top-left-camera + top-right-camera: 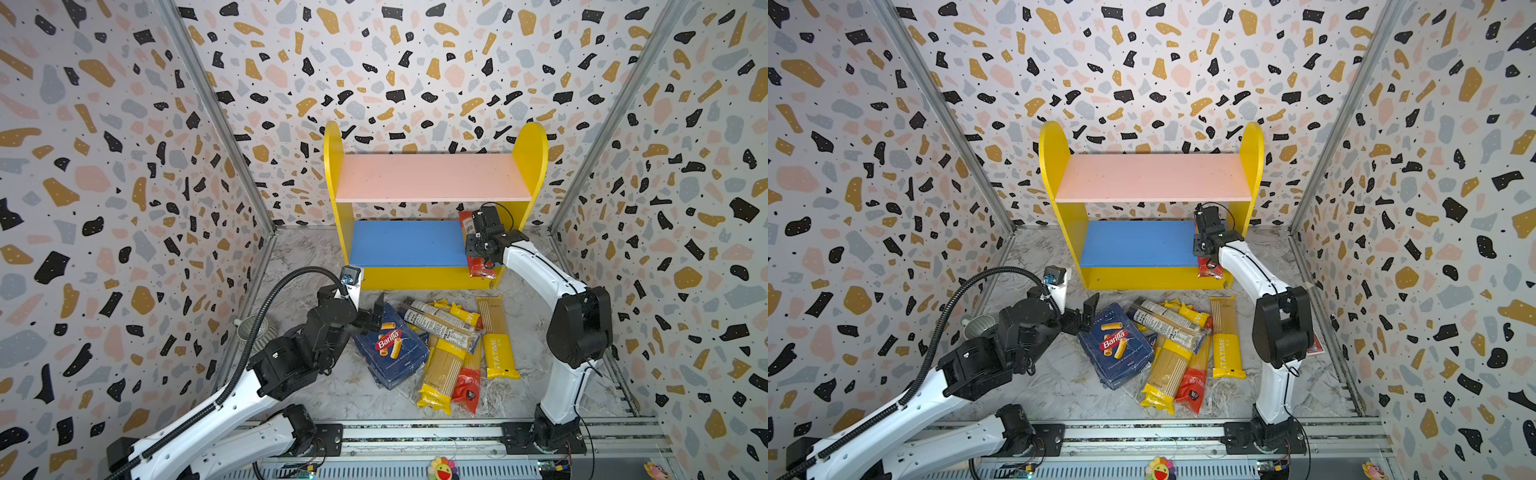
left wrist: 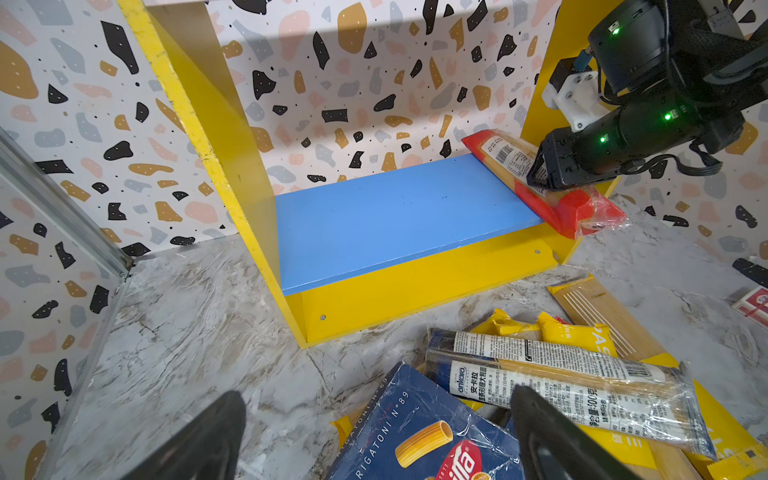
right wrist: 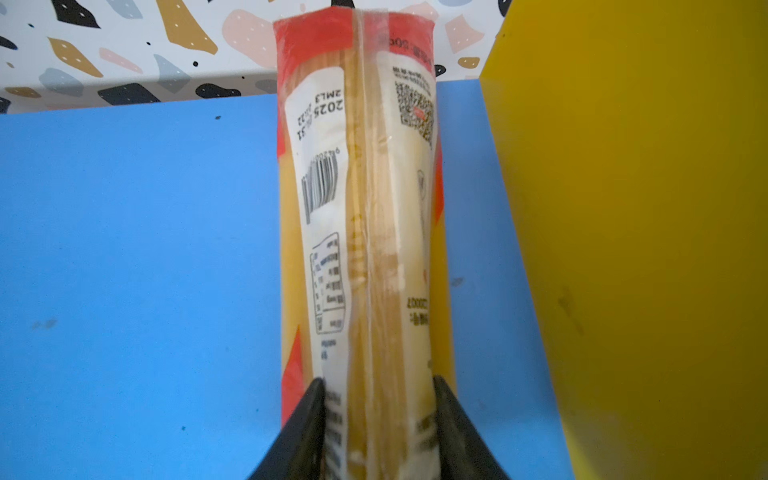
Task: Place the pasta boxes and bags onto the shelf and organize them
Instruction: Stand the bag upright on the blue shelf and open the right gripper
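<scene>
Red spaghetti bag [image 1: 482, 268] on shelf [image 1: 530, 166], 3 o'clock end of blue lower board [image 1: 407, 243].
Your right gripper [image 3: 376, 384] pinches it; left gripper [image 2: 378, 395] gapes empty over rigatoni box [image 1: 390, 345], other bags [image 1: 496, 340] piled at 6 o'clock.

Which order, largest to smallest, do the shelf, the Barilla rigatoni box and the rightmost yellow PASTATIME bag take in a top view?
1. shelf
2. Barilla rigatoni box
3. rightmost yellow PASTATIME bag, about as long as the box but narrower

Glossy plastic red bag [image 3: 361, 208], matt painted blue board [image 3: 124, 249], shiny marbled tabletop [image 2: 187, 332]
</scene>
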